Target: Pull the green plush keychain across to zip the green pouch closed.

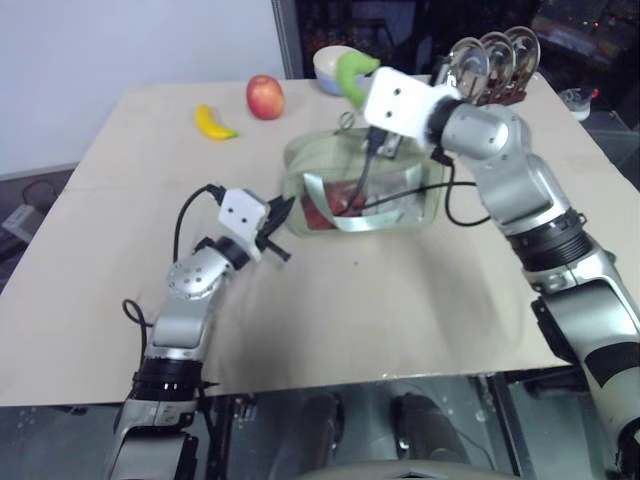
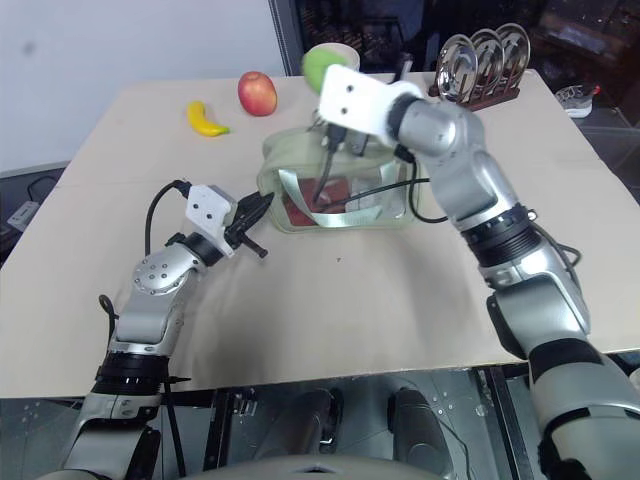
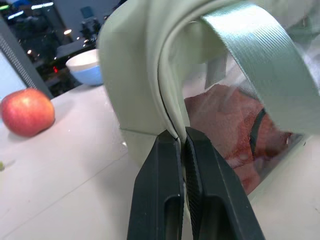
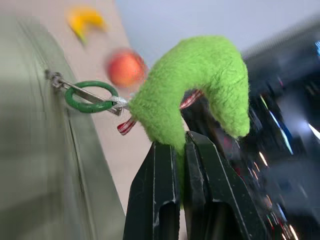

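On the beige tabletop (image 1: 400, 320), far left, lies a curved yellow banana (image 1: 214, 123), with a round red apple (image 1: 265, 97) just to its right. Nearer the front, the left gripper (image 3: 181, 142) has its two black fingers pinched together on the piped corner seam of the pale sage-green boxy fabric pouch (image 1: 360, 185), at the pouch's left end. The pouch sits near the middle of the table, its clear plastic window showing something reddish inside and its light green woven strap handle (image 3: 260, 65) arching over the front. Behind the pouch stands a white and pale blue bowl (image 1: 330, 68). Above the pouch's top, the right gripper (image 4: 181, 142) clamps its black fingers shut on one end of the bright lime-green fuzzy curved plush keychain (image 4: 200, 85), which is joined by a small green ring (image 4: 91, 97) and metal clip to the pouch's zipper. Far right at the back, a dark wooden rack of shiny metal discs (image 1: 490, 62) stands.
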You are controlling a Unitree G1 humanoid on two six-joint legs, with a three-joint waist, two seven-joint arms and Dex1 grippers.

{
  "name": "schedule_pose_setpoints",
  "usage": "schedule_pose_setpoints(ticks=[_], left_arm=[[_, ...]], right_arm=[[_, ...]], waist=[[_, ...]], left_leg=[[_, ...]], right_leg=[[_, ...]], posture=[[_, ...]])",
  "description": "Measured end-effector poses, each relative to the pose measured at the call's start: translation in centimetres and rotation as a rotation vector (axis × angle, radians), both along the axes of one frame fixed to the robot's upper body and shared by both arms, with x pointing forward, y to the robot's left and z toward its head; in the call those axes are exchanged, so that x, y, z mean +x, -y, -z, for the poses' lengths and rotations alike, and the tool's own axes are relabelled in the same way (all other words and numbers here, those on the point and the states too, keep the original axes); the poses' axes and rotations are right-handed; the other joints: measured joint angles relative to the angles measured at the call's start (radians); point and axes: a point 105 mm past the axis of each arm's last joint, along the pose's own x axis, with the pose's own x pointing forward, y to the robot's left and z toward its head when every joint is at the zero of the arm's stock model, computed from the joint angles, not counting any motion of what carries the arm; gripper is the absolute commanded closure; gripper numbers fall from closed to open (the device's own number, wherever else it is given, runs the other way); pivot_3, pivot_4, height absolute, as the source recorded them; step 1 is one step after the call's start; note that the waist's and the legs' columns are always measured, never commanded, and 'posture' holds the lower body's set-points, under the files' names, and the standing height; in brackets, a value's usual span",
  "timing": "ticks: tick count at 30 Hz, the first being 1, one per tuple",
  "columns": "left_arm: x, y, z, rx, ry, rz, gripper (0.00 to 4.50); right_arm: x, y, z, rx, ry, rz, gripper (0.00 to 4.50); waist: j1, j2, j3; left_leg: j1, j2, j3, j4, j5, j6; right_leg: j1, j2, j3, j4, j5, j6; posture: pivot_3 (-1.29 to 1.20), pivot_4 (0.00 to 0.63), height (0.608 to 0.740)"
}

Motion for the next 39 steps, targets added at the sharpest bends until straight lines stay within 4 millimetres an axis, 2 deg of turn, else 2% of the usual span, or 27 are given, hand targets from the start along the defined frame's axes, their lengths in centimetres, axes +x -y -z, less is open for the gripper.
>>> schedule_pose_setpoints(ticks=[3, 4, 7, 10, 12, 14, 19, 21, 23, 26, 28, 32, 39], left_arm=[[0.1, -1.2, 0.2, -0.024, -0.013, -0.047, 4.5], [0.1, -1.2, 0.2, -0.025, -0.013, -0.046, 4.5], [0.1, -1.2, 0.3, -0.036, -0.024, -0.045, 4.5], [0.1, -1.1, 0.5, -0.058, -0.037, -0.043, 4.5], [0.1, -1.1, 0.5, -0.071, -0.044, -0.041, 4.5], [0.1, -1.1, 0.4, -0.074, -0.046, -0.041, 4.5], [0.2, -0.9, 0.3, -0.079, -0.051, -0.033, 4.5], [0.1, -0.9, 0.6, -0.08, -0.066, -0.036, 4.5], [0.1, -0.9, 0.7, -0.081, -0.071, -0.036, 4.5], [0.0, -0.8, 0.9, -0.092, -0.086, -0.031, 4.5], [0.0, -0.8, 1.1, -0.094, -0.099, -0.031, 4.5], [0.0, -0.8, 1.2, -0.096, -0.113, -0.032, 4.5], [0.2, -0.7, 0.9, -0.115, -0.13, -0.027, 4.5]], right_arm=[[0.8, 3.3, -0.9, 0.033, 0.026, 0.101, 4.47], [0.8, 3.4, -0.8, 0.035, 0.024, 0.102, 4.47], [1.4, 4.2, 0.7, 0.045, -0.004, 0.134, 4.47], [2.3, 6.0, 2.6, 0.07, -0.05, 0.202, 4.47], [2.8, 7.8, 5.1, 0.085, -0.106, 0.269, 4.47], [3.0, 8.8, 7.2, 0.087, -0.153, 0.305, 4.47], [2.7, 11.0, 14.4, 0.082, -0.287, 0.392, 4.47], [2.3, 10.8, 16.3, 0.02, -0.293, 0.388, 4.47], [2.1, 10.6, 17.1, -0.014, -0.291, 0.382, 4.47], [1.4, 10.0, 20.0, -0.147, -0.291, 0.35, 4.47], [1.3, 9.8, 20.7, -0.196, -0.284, 0.338, 4.47], [1.2, 9.4, 21.6, -0.27, -0.268, 0.302, 4.47], [1.1, 8.7, 21.5, -0.435, -0.206, 0.216, 4.47]], waist=[[-0.005, 0.001, 0.0], [-0.006, 0.001, -0.001], [-0.008, 0.001, -0.001], [-0.008, 0.001, -0.001], [-0.008, 0.001, -0.001], [-0.011, 0.001, -0.002], [-0.028, 0.003, -0.003], [-0.028, 0.004, -0.004], [-0.028, 0.004, -0.004], [-0.028, 0.003, -0.006], [-0.029, 0.003, -0.006], [-0.03, 0.001, -0.008], [-0.029, -0.003, -0.011]], left_leg=[[0.001, 0.0, 0.002, -0.002, 0.0, 0.0], [0.001, 0.001, 0.002, -0.002, 0.0, 0.0], [0.001, 0.001, 0.002, -0.001, 0.0, 0.0], [0.001, 0.001, 0.003, -0.001, 0.0, 0.0], [0.002, 0.001, 0.003, -0.001, 0.0, 0.0], [0.002, 0.001, 0.003, -0.001, 0.0, 0.0], [0.007, 0.001, 0.007, -0.003, 0.0, 0.001], [0.018, 0.003, 0.009, -0.006, -0.003, 0.005], [0.02, 0.003, 0.009, -0.006, -0.003, 0.005], [0.029, 0.004, 0.01, -0.005, -0.003, 0.005], [0.035, 0.004, 0.01, -0.006, -0.003, 0.005], [0.037, 0.006, 0.01, -0.004, -0.003, 0.005], [0.037, 0.006, 0.01, -0.004, -0.003, 0.005]], right_leg=[[0.0, 0.0, 0.002, 0.0, 0.0, 0.0], [0.0, 0.0, 0.002, 0.0, 0.0, 0.0], [0.0, 0.0, 0.002, 0.0, 0.0, 0.0], [0.001, 0.0, 0.002, 0.0, 0.0, 0.0], [0.001, 0.0, 0.002, 0.0, 0.0, 0.0], [0.001, 0.0, 0.002, 0.0, 0.0, 0.0], [0.004, 0.001, 0.006, 0.001, 0.0, 0.0], [0.013, 0.003, 0.008, 0.0, 0.0, 0.0], [0.015, 0.003, 0.008, 0.0, 0.0, 0.0], [0.023, 0.004, 0.009, 0.0, 0.0, 0.0], [0.03, 0.004, 0.009, -0.001, -0.001, 0.0], [0.032, 0.006, 0.009, -0.001, -0.001, 0.0], [0.031, 0.006, 0.009, -0.002, -0.001, 0.0]], posture=[[0.0, 0.15, 0.74], [0.0, 0.15, 0.74], [0.0, 0.15, 0.74], [0.0, 0.15, 0.74], [0.0, 0.15, 0.74], [0.0, 0.15, 0.74], [0.0, 0.15, 0.74], [0.0, 0.15, 0.74], [0.0, 0.15, 0.74], [0.0, 0.15, 0.74], [0.0, 0.15, 0.74], [0.0, 0.15, 0.74], [0.0, 0.15, 0.74]])
